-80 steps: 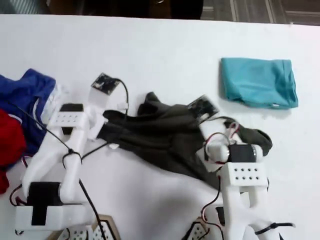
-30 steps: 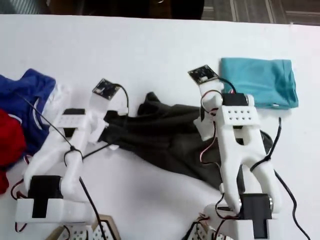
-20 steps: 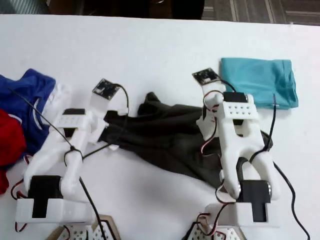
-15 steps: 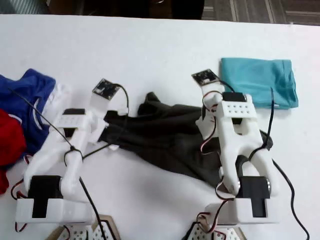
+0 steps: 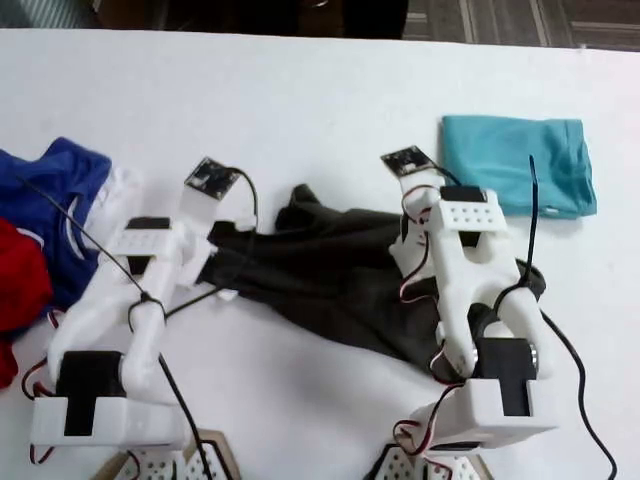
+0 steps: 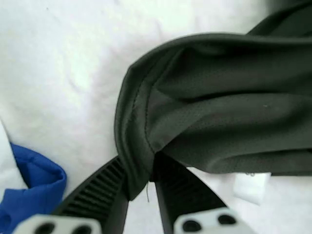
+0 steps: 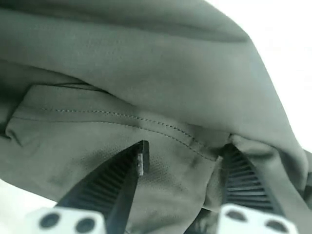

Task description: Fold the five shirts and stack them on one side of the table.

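A dark grey shirt [image 5: 330, 275] lies crumpled across the middle of the white table [image 5: 300, 100]. At its left edge my left gripper [image 5: 210, 255] is shut on a fold of the hem; in the left wrist view that fold [image 6: 139, 165] is pinched between the black fingers [image 6: 105, 190]. My right gripper [image 7: 187, 165] stands open just above the shirt's right part [image 7: 146, 97], with a stitched seam between its fingers [image 7: 124, 178]. In the high view the right gripper [image 5: 412, 252] sits over the shirt's right half. A folded teal shirt [image 5: 515, 165] lies at the far right.
A blue shirt [image 5: 55, 190] and a red shirt [image 5: 15, 275] lie bunched at the left edge, with a bit of white cloth [image 5: 120, 185] beside the blue one. Both arm bases and their cables stand along the near edge. The table's far edge is bare.
The right arm has moved a little farther from the front edge and now stretches over the dark shirt's right half. The left arm has barely moved and keeps its hold.
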You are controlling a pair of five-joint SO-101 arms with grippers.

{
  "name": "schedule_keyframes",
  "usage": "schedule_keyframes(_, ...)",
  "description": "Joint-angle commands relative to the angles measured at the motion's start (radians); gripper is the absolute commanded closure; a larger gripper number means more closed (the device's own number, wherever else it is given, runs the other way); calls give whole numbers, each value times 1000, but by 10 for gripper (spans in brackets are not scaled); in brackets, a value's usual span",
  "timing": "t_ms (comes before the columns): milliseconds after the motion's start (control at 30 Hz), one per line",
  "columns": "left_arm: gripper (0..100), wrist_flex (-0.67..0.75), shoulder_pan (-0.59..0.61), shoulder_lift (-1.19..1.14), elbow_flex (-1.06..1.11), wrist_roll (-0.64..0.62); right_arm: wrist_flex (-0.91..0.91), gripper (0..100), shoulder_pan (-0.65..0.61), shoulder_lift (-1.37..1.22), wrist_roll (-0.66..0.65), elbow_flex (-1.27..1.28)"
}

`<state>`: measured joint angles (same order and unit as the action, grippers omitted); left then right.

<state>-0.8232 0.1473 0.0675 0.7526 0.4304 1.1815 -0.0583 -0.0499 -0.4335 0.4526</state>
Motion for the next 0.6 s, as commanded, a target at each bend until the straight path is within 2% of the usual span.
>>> schedule_keyframes(0,974,11,-8,6,-2,-3,-13,878,8,7,2,-43)
schedule_keyframes(100,974,11,-8,6,-2,-3,-13,988,8,7,2,-43)
schedule_keyframes(167,974,11,-8,6,-2,-3,-12,955,8,10,2,-46)
schedule_keyframes(567,973,11,-8,6,-4,-3,91,979,4,334,2,-55)
